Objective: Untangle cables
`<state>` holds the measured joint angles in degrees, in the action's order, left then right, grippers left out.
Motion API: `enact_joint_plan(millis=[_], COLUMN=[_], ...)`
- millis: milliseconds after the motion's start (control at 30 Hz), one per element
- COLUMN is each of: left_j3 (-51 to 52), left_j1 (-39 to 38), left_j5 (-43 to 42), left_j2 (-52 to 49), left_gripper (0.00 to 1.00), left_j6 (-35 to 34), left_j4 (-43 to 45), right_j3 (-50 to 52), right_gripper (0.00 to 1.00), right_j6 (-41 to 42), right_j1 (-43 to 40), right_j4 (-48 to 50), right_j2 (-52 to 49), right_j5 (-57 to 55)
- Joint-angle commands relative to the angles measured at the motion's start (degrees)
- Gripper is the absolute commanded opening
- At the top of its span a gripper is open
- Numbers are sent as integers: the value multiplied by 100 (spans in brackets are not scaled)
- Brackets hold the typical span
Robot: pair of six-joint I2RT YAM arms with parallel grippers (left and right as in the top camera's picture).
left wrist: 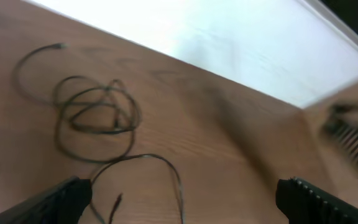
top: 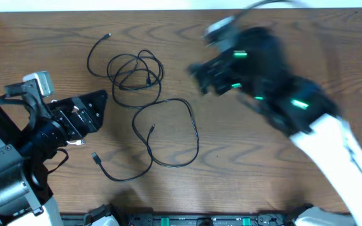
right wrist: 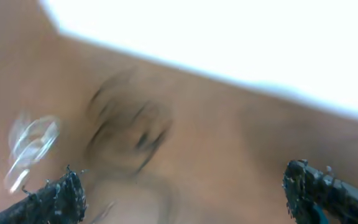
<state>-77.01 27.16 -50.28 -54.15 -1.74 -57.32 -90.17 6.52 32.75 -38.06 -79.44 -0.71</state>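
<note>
**Two black cords left of centre, both grippers open and empty**

- Wooden worktop (top: 256, 188). The black cables lie left of centre, nearer the far edge than the near one.
- Tangled coil (top: 135, 74) (left wrist: 95, 115): several overlapping turns. One tail arcs out toward the far-left corner and ends in a small plug (top: 109, 36).
- Wide loop (top: 197, 139) (left wrist: 166, 163): lies on the near side of the coil and meets it at the top. One end turns inward inside the loop. The other runs toward the left edge and ends in a second plug (top: 96, 157).
- Left gripper (top: 96, 112) (left wrist: 179, 199): by the left edge, pointing at the cords. Jaws are spread wide with nothing between them, just short of the loop and not touching it.
- Right gripper (top: 201, 74) (right wrist: 182, 193): right of the coil, toward the far edge, heavily blurred. Jaws are likewise parted and empty, clear of the cords.
- A pale smear (right wrist: 33, 146) shows at the left of the right wrist view. It is too blurred to identify.
</note>
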Motion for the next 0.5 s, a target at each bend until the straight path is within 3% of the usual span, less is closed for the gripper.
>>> enact_joint_plan(millis=[0, 133, 267, 400, 467], left_j3=[-46, -46, 9, 170, 308], left_j1=[-341, -944, -1386, -1591, -1698], left_j5=[-761, -584, 363, 1808, 1976], left_j2=[170, 286, 256, 129, 13], left_gripper=[99, 99, 100, 99, 99], left_j6=[872, 988, 850, -638, -979], left_j4=[-61, -72, -76, -256, -514], right_j3=[-70, -70, -68, -68, -68], right_gripper=[99, 99, 99, 99, 99], right_j6=[-243, -323, -321, -223, 42], right_j1=[-374, -686, -717, -717, -717], right_j4=[439, 916, 671, 245, 232], right_j2=[844, 1366, 1480, 1340, 1274], right_j5=[-1683, -1709, -1224, -1141, -1200])
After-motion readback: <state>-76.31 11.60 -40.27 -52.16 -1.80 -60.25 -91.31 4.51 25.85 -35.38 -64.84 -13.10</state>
